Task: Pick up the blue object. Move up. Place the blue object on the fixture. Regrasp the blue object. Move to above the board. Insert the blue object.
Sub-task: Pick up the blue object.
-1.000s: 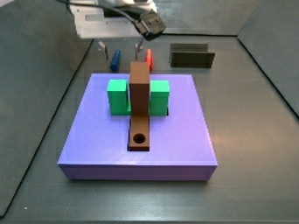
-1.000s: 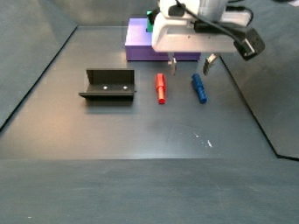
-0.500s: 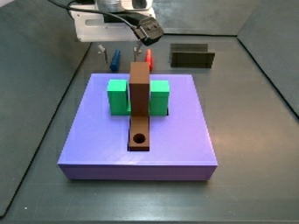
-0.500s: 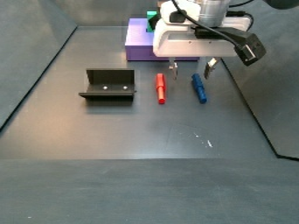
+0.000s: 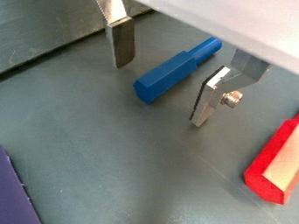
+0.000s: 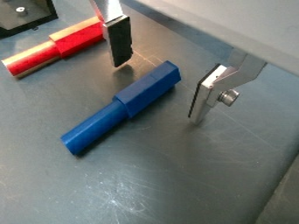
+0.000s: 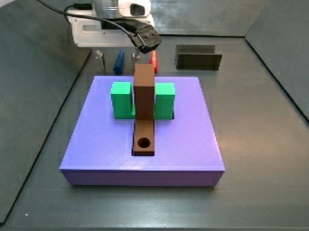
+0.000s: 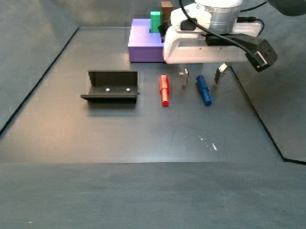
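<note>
Lowered hand (image 6: 163,77), fingers astride blue object (image 6: 121,107), unclosed.

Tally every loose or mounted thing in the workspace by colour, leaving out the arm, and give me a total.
Blue: 1, the blue peg, lying between the open gripper's fingers
Red: 1, the red peg
Green: 1, the green block
Brown: 1, the brown bar
Purple: 1, the board
Dark: 1, the fixture
Total: 6
</note>
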